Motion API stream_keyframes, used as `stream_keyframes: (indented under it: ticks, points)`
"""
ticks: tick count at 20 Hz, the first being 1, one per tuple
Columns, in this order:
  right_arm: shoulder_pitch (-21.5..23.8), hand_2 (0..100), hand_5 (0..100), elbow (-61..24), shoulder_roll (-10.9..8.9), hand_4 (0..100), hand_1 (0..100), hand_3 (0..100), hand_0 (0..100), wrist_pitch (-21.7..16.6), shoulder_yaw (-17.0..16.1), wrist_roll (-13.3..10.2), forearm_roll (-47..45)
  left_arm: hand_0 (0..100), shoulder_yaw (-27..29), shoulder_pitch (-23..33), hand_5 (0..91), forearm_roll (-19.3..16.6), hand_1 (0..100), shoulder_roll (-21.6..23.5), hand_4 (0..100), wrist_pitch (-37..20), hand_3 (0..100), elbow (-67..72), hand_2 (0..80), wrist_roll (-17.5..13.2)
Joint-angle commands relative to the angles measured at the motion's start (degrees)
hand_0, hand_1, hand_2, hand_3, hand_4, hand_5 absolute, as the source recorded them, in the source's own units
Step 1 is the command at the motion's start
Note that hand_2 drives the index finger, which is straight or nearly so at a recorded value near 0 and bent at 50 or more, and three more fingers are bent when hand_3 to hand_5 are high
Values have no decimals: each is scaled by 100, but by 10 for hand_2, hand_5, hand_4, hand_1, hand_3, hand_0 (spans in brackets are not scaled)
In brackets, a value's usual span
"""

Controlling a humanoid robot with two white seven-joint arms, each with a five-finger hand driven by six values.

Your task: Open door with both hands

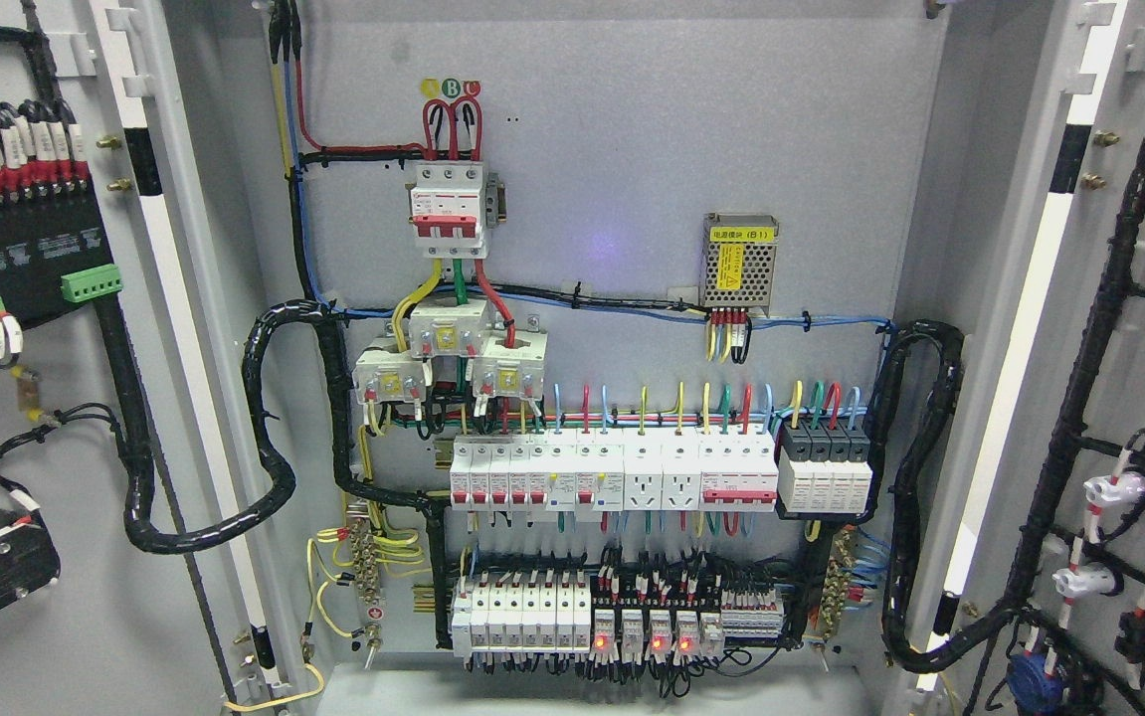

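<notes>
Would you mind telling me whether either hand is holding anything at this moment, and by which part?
Nothing can be seen held: neither hand is in view. Both cabinet doors, left door and right door, already stand wide open.

Two open doors [85, 398] are seen flanking the cabinet back panel [632, 179]. On it, one red-handled main breaker [450, 211], three current transformers [450, 328], one perforated power supply [739, 261] and three lit red indicators [644, 644] are counted.

No part of robot visible
</notes>
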Motion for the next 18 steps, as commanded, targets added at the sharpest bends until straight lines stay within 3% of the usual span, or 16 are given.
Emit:
stream_keyframes:
  ticks: [1, 5, 18]
  points:
    - [79, 0, 0, 95, 200, 0, 0, 0, 0, -4, -259, -6, -1, 0, 85, -46, 0, 249, 0, 314, 0, 7, 0, 437, 0, 4]
    - [167, 0, 0, 68, 209, 0, 0, 0, 0, -4, -400, -6, -19, 0, 85, -46, 0, 469, 0, 464, 0, 16, 0, 569, 0, 4]
    - [510, 0, 0, -160, 218, 0, 0, 0, 0, -13, -567, -6, -502, 0, -3, -37, 0, 487, 0, 481, 0, 7, 0, 464, 0, -4]
